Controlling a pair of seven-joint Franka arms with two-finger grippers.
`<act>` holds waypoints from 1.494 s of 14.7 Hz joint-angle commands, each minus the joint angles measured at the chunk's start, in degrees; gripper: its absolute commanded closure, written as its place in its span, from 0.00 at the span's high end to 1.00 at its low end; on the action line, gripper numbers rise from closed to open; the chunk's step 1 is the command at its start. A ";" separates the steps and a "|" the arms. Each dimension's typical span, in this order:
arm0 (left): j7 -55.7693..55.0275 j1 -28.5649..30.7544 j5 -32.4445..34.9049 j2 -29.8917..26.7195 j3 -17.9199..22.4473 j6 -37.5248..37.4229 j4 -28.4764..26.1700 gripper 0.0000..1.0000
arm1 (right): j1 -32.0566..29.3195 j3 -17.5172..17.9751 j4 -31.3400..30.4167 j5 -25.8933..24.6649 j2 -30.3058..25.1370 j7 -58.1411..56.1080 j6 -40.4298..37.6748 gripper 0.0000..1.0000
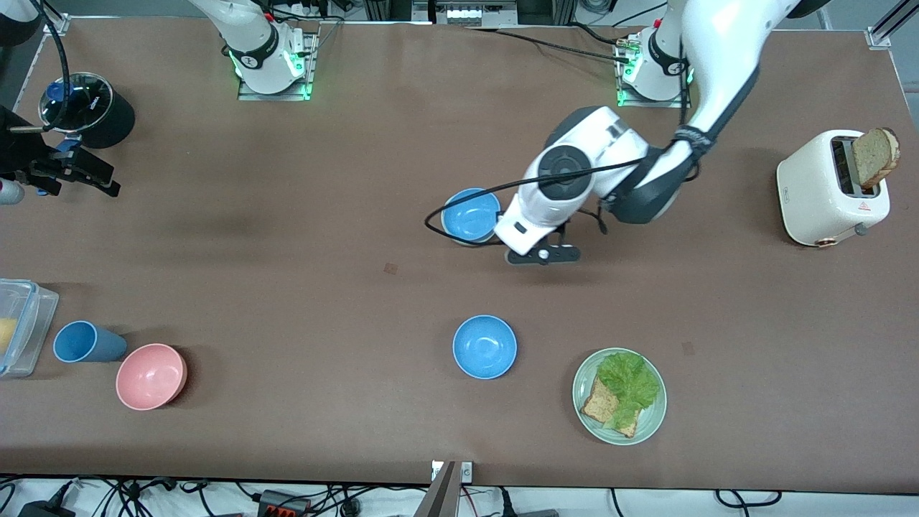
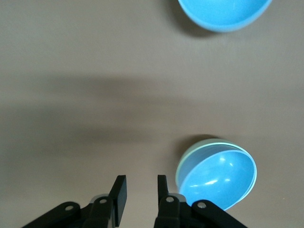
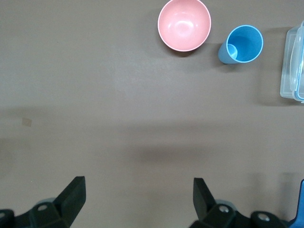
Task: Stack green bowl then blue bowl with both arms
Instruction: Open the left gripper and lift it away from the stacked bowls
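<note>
The blue bowl (image 1: 470, 214) sits nested inside the green bowl (image 2: 186, 164) near the table's middle. Only the green rim shows around the blue bowl (image 2: 218, 178) in the left wrist view. My left gripper (image 1: 515, 240) hangs well above the table beside this stack, toward the left arm's end. In its wrist view the left gripper (image 2: 141, 190) is open with a narrow gap and holds nothing. My right gripper (image 1: 68, 172) waits at the right arm's end of the table. In its own view the right gripper (image 3: 137, 190) is wide open and empty over bare table.
A more vivid blue bowl (image 1: 484, 347) and a plate (image 1: 580, 391) with lettuce and toast lie nearer the camera. A toaster (image 1: 826, 190) stands at the left arm's end. A pink bowl (image 1: 151, 375), blue cup (image 1: 82, 341), clear container (image 1: 21, 323) and black pot (image 1: 90, 108) are at the right arm's end.
</note>
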 commanded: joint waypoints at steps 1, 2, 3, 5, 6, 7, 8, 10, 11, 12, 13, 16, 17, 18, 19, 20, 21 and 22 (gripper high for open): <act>7.28 3.74 0.52 -0.07 -0.96 -4.44 4.62 0.34 | -0.66 0.70 -0.22 -0.70 -0.88 0.78 -0.48 1.00; 10.19 4.71 0.52 -0.07 -0.96 -5.93 6.11 0.35 | -0.75 0.70 -0.31 -0.78 -0.88 0.78 -0.57 1.00; 13.52 5.68 0.69 0.01 -0.78 -7.51 7.26 0.36 | -0.66 0.70 -0.40 -0.78 -0.97 0.69 -0.57 1.00; 20.55 8.57 0.61 0.10 -0.69 -9.02 8.41 0.44 | -0.66 0.70 -0.48 -0.78 -0.97 0.69 -0.65 1.00; 23.37 10.07 0.61 0.10 -0.69 -9.46 8.50 0.51 | -0.66 0.70 -0.49 -0.87 -0.97 0.69 -0.66 1.00; 25.40 11.13 0.61 0.10 -0.69 -9.46 8.50 0.62 | -0.57 0.70 -0.49 -0.87 -0.97 0.61 -0.66 1.00; 26.81 11.83 0.52 0.02 -0.52 -9.55 8.59 0.75 | -0.57 0.70 -0.57 -0.87 -0.97 0.52 -0.83 1.00; 29.71 13.24 0.78 -0.59 -0.17 -9.55 8.50 1.00 | -0.57 0.70 -0.57 -0.96 -1.06 0.43 -0.92 1.00; 32.16 13.07 0.44 -3.21 0.88 -9.03 7.98 1.00 | -0.57 0.79 -0.66 -0.96 -1.06 0.43 -0.83 1.00; 35.23 12.90 0.43 -5.59 3.06 -8.59 7.36 1.00 | -0.57 0.70 -0.66 -0.96 -1.06 0.43 -0.74 1.00; 37.27 12.46 -0.87 -7.09 5.52 -8.41 6.84 1.00 | -0.57 0.70 -0.66 -0.96 -1.06 0.34 -0.66 1.00; 41.57 12.46 -8.42 -15.42 13.52 -4.92 0.80 1.00 | -0.49 0.79 -0.66 -1.92 -1.06 0.17 -0.57 1.00; 42.72 12.37 -9.66 -19.19 15.72 -1.67 -3.32 1.00 | -0.48 0.88 -0.66 -2.45 -1.06 0.17 -0.65 1.00; 43.60 12.46 -10.11 -22.97 17.48 1.84 -7.37 1.00 | -0.57 0.88 -0.83 -2.45 -1.06 0.08 -0.48 1.00; 43.79 11.93 -10.55 -26.40 19.76 5.27 -11.32 1.00 | -0.57 0.88 -0.84 -2.45 -1.06 -0.01 -0.57 1.00; 43.79 10.54 -10.64 -28.53 21.96 6.26 -13.36 1.00 | -0.57 0.88 -1.10 -2.37 -1.58 0.08 -0.65 1.00; 43.70 8.35 -10.64 -29.77 24.68 6.18 -13.65 1.00 | -0.66 0.88 -1.71 -2.37 -1.76 0.08 -0.48 1.00; 43.79 5.98 -10.64 -30.65 28.54 5.49 -13.74 1.00 | -0.66 0.88 -1.89 -2.28 -1.93 0.17 -0.48 1.00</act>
